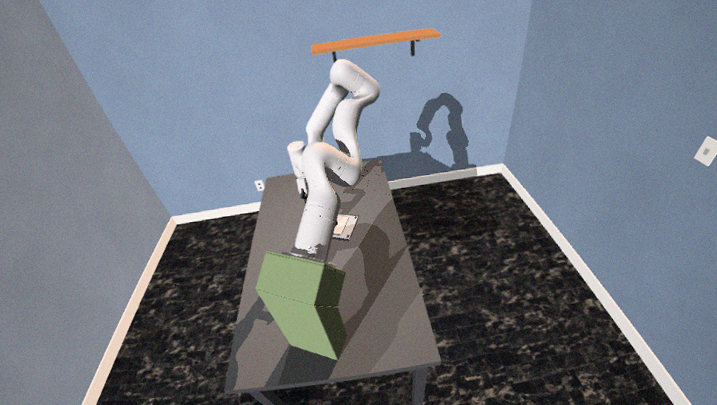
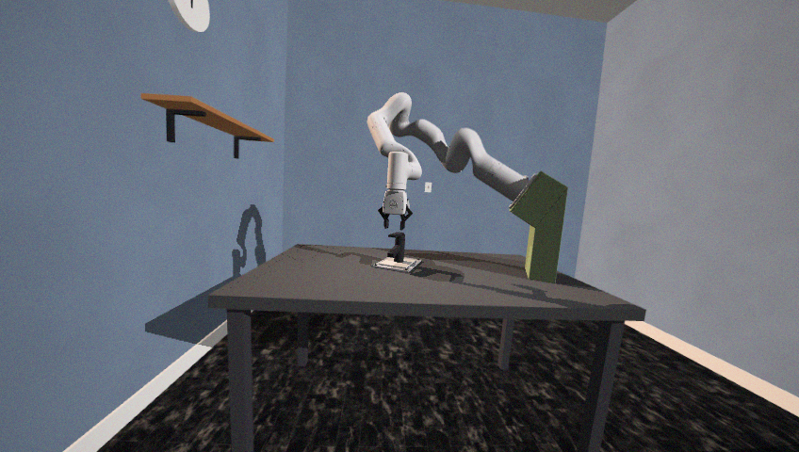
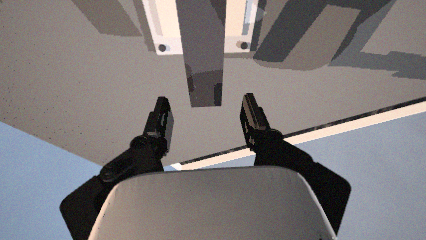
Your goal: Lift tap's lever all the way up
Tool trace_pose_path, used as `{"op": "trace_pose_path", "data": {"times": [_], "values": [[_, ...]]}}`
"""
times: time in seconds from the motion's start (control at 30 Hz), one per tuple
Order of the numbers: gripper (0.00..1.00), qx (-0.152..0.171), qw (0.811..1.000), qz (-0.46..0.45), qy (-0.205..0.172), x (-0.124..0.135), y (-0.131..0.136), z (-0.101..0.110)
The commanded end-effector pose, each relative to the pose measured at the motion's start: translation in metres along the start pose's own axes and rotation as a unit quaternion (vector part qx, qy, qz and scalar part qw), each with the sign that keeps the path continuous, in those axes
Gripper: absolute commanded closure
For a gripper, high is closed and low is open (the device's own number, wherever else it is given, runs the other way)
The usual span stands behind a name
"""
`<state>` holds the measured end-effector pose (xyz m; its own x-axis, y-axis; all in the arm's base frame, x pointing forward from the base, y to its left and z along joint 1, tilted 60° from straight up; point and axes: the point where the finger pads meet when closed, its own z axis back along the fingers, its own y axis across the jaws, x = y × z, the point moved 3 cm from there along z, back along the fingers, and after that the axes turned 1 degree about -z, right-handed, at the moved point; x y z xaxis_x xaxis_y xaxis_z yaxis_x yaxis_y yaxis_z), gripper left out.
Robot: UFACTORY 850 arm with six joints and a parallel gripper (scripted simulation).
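Seen from the wrist camera, the white wrist housing filled the bottom of the view. Beyond it the gripper (image 3: 206,117) pointed straight down, its two black fingers spread apart with nothing between them.

Below and just ahead of the fingertips lay the tap's lever (image 3: 202,55), a long grey bar running away from the camera, its free end lying between the lines of the two fingers without touching either. The lever lay over a pale base plate (image 3: 161,25) that showed on both sides of it, with a dark screw at each near corner. The plate rested on the grey table (image 3: 75,90).

From the exterior view, the gripper (image 2: 396,222) hung directly above the dark tap (image 2: 397,247), close to it but with a gap visible between the fingertips and the top of the lever (image 2: 397,234), which looked level. The tap stood upright on its plate (image 2: 412,264) near the middle of the table (image 2: 314,285).

Farther back, the white arm (image 2: 464,151) arched up and over from a green pedestal (image 2: 544,234) standing on the far right part of the table.

On the blue wall at the left hung an orange shelf (image 2: 207,114) on black brackets.
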<state>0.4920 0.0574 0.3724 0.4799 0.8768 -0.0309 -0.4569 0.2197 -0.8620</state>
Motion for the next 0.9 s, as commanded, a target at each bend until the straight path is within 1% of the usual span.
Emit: {"op": "trace_pose_path", "data": {"times": [0.0, 0.37, 0.87], "values": [[0.25, 0.0, 1.0, 0.0, 0.0, 0.0003, -0.0003, -0.0049], [0.25, 0.0, 1.0, 0.0, 0.0, 0.0003, -0.0003, -0.0111], [0.25, 0.0, 1.0, 0.0, 0.0, 0.0003, -0.0003, -0.0119]]}}
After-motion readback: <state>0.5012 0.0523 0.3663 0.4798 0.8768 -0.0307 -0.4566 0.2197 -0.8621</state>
